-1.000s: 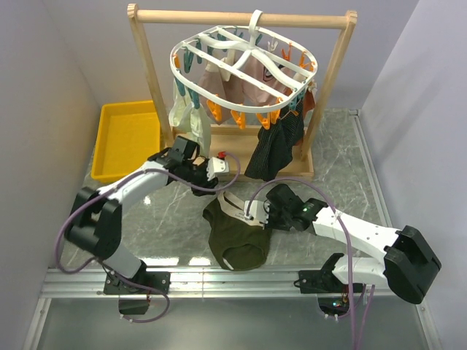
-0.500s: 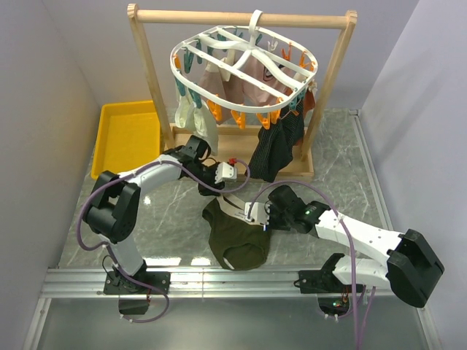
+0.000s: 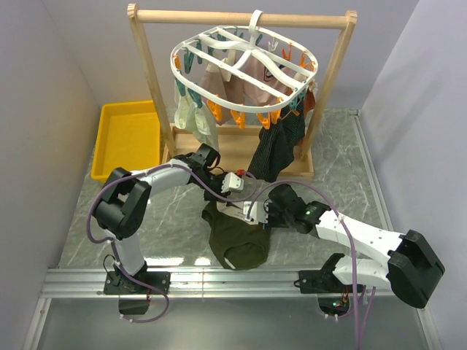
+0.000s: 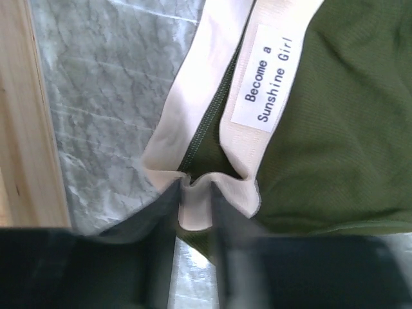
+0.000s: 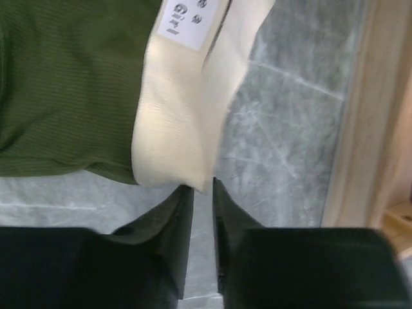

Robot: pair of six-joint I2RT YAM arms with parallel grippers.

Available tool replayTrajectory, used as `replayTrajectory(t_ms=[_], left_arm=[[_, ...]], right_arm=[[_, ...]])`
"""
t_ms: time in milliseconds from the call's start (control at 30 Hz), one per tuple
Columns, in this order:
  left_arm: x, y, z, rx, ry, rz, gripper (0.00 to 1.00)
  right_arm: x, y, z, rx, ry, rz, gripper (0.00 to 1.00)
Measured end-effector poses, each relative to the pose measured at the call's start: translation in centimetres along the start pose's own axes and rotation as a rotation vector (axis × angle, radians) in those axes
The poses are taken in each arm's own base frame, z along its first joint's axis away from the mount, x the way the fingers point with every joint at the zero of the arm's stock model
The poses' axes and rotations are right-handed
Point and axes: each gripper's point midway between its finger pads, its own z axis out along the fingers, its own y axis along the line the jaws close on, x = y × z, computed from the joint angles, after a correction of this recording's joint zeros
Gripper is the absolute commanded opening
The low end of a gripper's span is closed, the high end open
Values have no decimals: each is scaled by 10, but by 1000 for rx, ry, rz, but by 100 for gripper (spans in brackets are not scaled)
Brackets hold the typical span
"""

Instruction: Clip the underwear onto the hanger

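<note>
The underwear (image 3: 237, 237), dark olive with a pale beige waistband, lies on the marble table in front of the rack. My left gripper (image 3: 229, 195) is shut on a fold of the waistband (image 4: 195, 209) at its left end; a label (image 4: 267, 74) shows beside it. My right gripper (image 3: 253, 212) is at the waistband's other end (image 5: 183, 141) with slightly open fingertips (image 5: 226, 199), not holding it. The white oval hanger (image 3: 241, 69) with orange and teal clips hangs from the wooden rail, above and behind both grippers.
The wooden rail frame (image 3: 241, 16) stands behind; its base board (image 4: 32, 129) (image 5: 373, 129) lies close to both grippers. A black ribbed garment (image 3: 273, 149) and pinkish-beige garments (image 3: 252, 80) hang from the hanger. A yellow tray (image 3: 128, 138) sits at the back left.
My left gripper has come down a little at the underwear's waistband and now grips it. The right gripper has stayed at the waistband.
</note>
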Motion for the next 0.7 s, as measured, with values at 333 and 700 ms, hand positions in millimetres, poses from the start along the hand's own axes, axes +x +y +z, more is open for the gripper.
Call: replayTrajectory(t_ms=[333,700], left_arm=[[20,-13,-22,-55,41,-163,1],[34,-40,-52,-198,77,-435,1]], right_arm=[[19,-26,-14,87,22,101,55],[-12,-22,-38,-69,18,390,49]])
